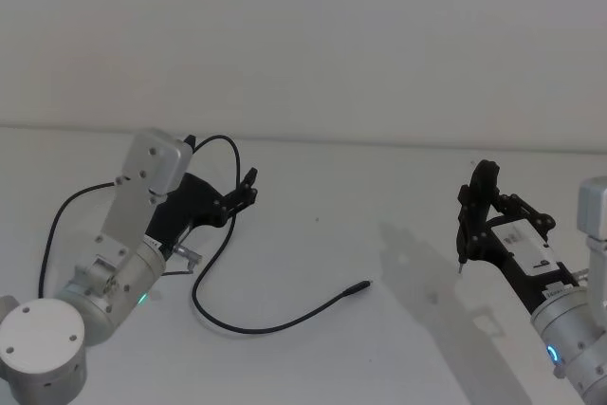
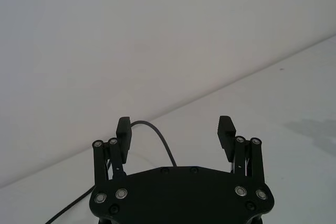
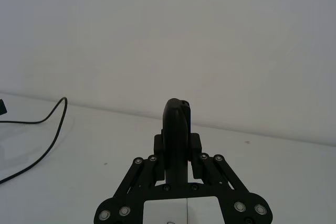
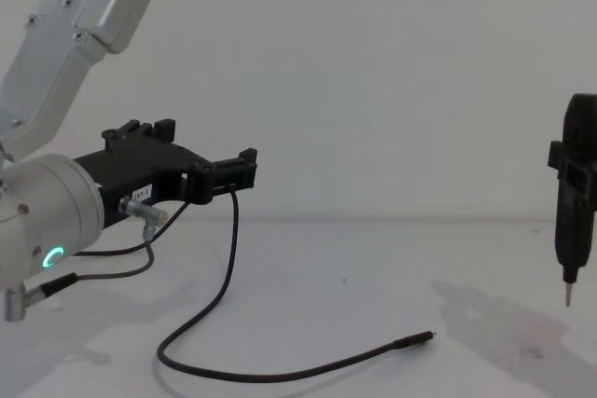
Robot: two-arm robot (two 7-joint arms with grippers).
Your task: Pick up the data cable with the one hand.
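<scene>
The left claw (image 2: 175,128) hovers above the desk (image 1: 398,225), its 2 fingers spread wide. The black data cable (image 4: 233,240) hangs beside it, plug lying on the desk. The right claw (image 3: 177,146) clamps a pen-like tool (image 3: 177,116).

The left tool (image 4: 241,171) reaches in from the left above the white tabletop (image 4: 354,258); the black data cable (image 4: 230,249) drops beneath it and curls across the tabletop; a slender pin-tipped pen (image 4: 571,221) points down at the right edge.
</scene>
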